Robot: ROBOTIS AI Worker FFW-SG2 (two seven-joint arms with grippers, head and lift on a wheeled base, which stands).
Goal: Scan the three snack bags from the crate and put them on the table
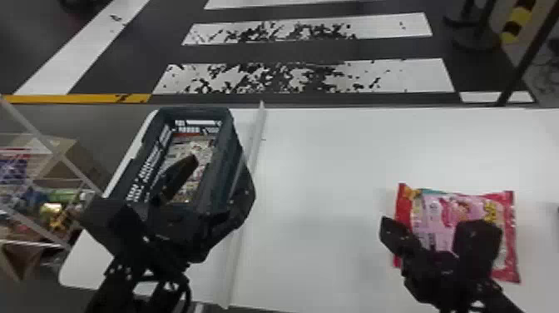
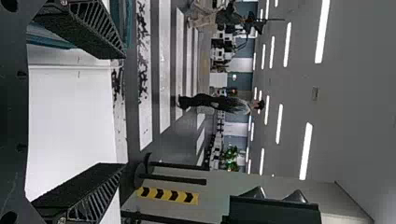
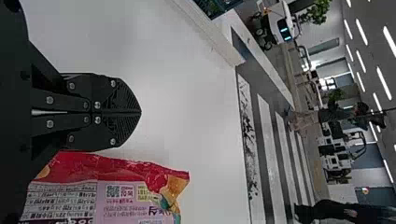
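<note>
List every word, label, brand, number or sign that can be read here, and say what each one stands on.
Nothing reads clearly enough to quote.
Pink and red snack bag, head view: larger lettering, too blurred to read.
Same bag, right wrist view: rows of print beside a square code, too small to read.
Crate: print-like marks on its contents, too blurred to read.
Yellow strip behind: black chevrons, no lettering I can make out.

a pale strip [image 1: 233, 266] crosses the table [image 1: 316, 249] from far edge to near; beyond the far edge lie worn crosswalk stripes [image 1: 420, 75]; past the left edge, a cardboard box [image 1: 68, 162].
</note>
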